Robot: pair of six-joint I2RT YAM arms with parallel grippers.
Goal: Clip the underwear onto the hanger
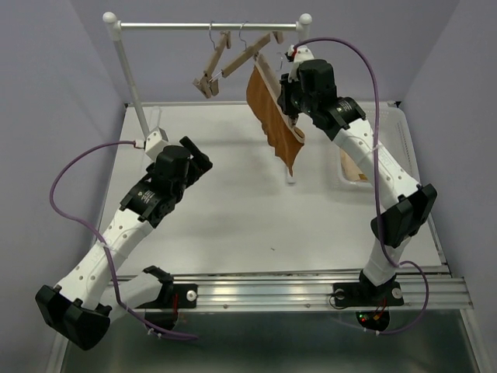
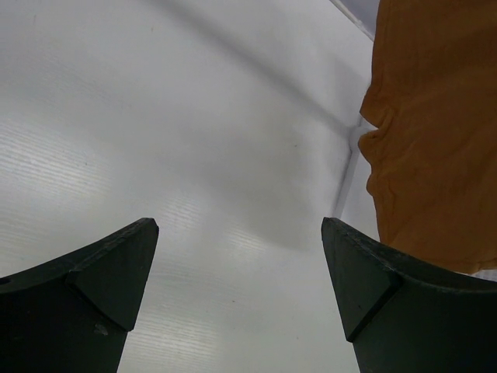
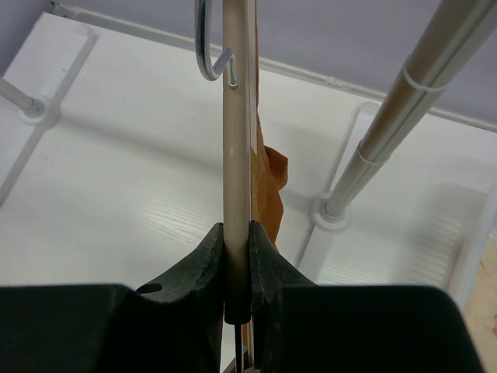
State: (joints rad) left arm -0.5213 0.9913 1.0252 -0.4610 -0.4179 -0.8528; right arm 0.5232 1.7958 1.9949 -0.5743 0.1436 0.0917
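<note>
while the right gripper (image 3: 237, 235) has its fingers (image 3: 203, 260) pinching the wooden bar of the hanger (image 3: 235, 140), that bar runs straight up from between the fingertips, seen edge-on from the wrist. the thin wire hook (image 3: 210, 54) curls off the bar well above the fingertips, and from this view i cannot tell whether it rests on anything. the underwear (image 1: 273, 116) hangs from the hanger just behind and to the right of the pinched bar, a strip of brown cloth showing past the right finger. from above, the cloth drapes down at a slant below the right gripper, its lower end above the table (image 1: 233, 225). to the right of the fingers and further out stands the post of the rack (image 3: 388, 132).

the left gripper (image 2: 239, 227) hovers over the bare table with its fingers (image 2: 101, 287) spread wide and nothing between them. the brown cloth hangs ahead of its right finger and off to that side, apart from it. two other hangers (image 1: 225, 58) dangle tilted from the rail (image 1: 194, 26), well away from both grippers.
</note>
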